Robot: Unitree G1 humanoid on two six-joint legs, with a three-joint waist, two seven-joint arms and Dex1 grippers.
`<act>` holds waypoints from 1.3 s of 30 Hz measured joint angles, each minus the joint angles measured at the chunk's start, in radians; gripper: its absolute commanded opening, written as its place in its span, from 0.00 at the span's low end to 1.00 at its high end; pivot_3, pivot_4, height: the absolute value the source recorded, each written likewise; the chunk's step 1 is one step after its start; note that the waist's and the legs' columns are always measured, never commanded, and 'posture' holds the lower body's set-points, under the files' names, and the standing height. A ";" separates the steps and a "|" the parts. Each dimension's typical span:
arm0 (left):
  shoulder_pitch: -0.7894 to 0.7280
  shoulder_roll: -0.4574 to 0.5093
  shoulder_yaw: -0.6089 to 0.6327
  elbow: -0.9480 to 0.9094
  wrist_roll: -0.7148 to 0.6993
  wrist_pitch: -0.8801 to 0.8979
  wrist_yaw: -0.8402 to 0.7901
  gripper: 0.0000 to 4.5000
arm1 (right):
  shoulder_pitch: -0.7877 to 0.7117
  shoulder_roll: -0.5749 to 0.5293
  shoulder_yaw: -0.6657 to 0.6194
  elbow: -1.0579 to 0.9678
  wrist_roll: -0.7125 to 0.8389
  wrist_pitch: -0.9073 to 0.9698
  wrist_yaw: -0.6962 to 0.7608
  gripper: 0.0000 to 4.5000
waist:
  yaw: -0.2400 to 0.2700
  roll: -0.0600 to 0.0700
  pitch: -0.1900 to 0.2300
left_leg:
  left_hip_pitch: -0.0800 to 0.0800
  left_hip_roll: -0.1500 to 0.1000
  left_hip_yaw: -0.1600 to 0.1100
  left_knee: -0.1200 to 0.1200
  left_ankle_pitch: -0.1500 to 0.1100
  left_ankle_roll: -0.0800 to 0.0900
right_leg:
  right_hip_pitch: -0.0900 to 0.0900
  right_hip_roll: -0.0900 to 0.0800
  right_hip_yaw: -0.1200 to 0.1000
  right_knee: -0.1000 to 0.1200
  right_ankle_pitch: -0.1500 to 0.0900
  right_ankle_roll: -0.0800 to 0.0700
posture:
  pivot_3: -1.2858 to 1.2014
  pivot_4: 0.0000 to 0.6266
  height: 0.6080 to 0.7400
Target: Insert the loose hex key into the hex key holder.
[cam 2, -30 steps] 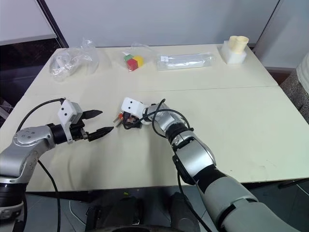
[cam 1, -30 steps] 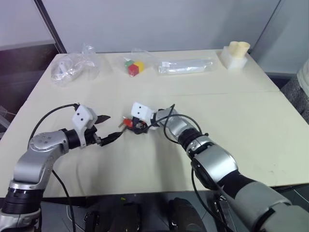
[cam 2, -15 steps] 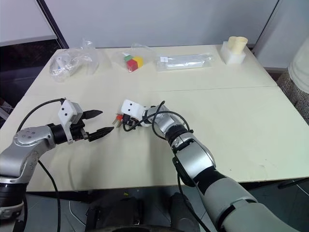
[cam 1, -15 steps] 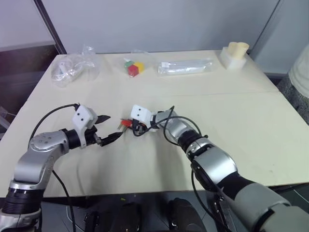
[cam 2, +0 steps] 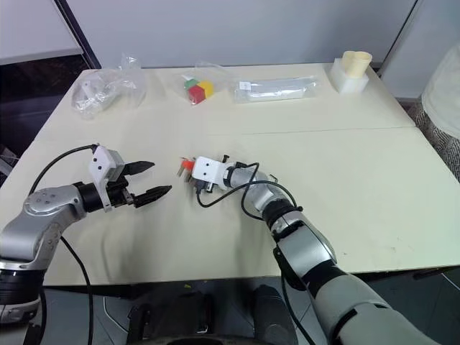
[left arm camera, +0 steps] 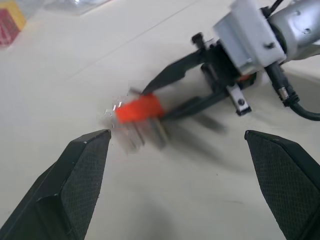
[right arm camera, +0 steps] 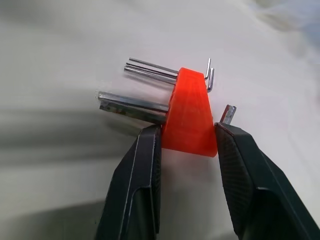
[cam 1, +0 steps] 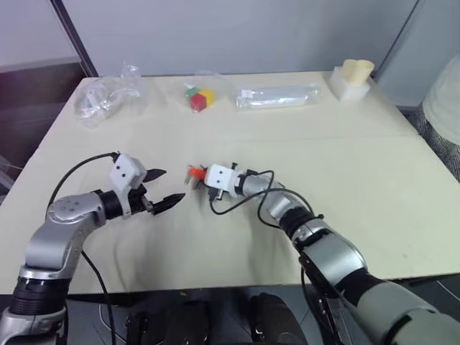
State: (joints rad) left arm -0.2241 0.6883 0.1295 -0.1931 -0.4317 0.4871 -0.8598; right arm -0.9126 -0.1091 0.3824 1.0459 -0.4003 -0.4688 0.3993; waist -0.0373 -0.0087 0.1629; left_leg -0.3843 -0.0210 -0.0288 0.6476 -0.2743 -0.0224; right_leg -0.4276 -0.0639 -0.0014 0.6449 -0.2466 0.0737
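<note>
The right gripper (right arm camera: 186, 150) was clamped on the hex key holder (right arm camera: 190, 112), one black finger (right arm camera: 135, 185) against each flank of the narrow red-orange wedge. The block sat between the fingertips near their ends and, judging from the right wrist view, was lifted just clear of the table (cam 1: 345, 165). The grey keys (right arm camera: 137, 102) seated in it stuck out sideways, across the line of the fingers, with their short bent ends showing on the block's far side. In the head views the holder (cam 1: 195, 172) was at the middle of the cream table, at the tip of the right arm, with its keys aimed mostly toward the front edge of the table.

The left gripper (cam 1: 162, 188) hung spread wide with nothing between its fingers, just left of the holder and pointing straight at it; in the left wrist view the red block (left arm camera: 139, 108) lay squarely in the gap ahead.

The loose hex key could not be picked out with any certainty in these frames: nothing thin and grey lay clearly apart on the bare tabletop near either arm, so its long axis and which hand was nearer could not be told. The empty left gripper was probably the one free to fetch it, since the right was occupied presenting the holder.

Well beyond, along the far edge, sat a bag of coloured cubes (cam 1: 198, 99), crumpled clear plastic (cam 1: 108, 100), a long clear packet (cam 1: 277, 98) and a white stand (cam 1: 351, 80).
</note>
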 measured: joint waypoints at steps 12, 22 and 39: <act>-0.076 -0.051 0.000 0.072 0.006 -0.038 0.022 1.00 | 0.083 -0.193 0.125 -0.276 -0.380 -0.087 -0.539 0.24 | -0.005 -0.001 0.002 | -0.004 0.000 0.001 0.000 0.000 0.000 | -0.003 0.001 0.000 0.000 0.000 0.000 | 0.52 0.24 1.00; -0.217 -0.109 -0.022 0.164 -0.021 -0.031 -0.025 1.00 | 0.130 -0.352 0.155 -0.619 -0.597 -0.119 -0.731 0.24 | -0.001 -0.005 0.004 | -0.005 0.000 0.001 0.002 0.000 0.000 | -0.003 0.004 0.000 0.000 0.000 0.000 | 0.52 0.24 1.00; -0.370 -0.147 -0.080 0.192 -0.102 0.077 -0.140 1.00 | 0.129 -0.415 0.185 -0.717 -0.754 -0.126 -0.801 0.24 | -0.004 -0.008 0.006 | -0.005 0.000 0.001 0.003 0.000 0.000 | -0.003 0.006 0.000 0.000 0.000 0.000 | 0.52 0.24 1.00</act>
State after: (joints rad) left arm -0.5940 0.5412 0.0490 -0.0012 -0.5339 0.5639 -0.9999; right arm -0.7832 -0.5246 0.5670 0.3288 -1.1539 -0.5947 -0.4019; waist -0.0417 -0.0168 0.1688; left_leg -0.3893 -0.0206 -0.0277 0.6503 -0.2738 -0.0221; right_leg -0.4307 -0.0580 -0.0013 0.6450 -0.2467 0.0742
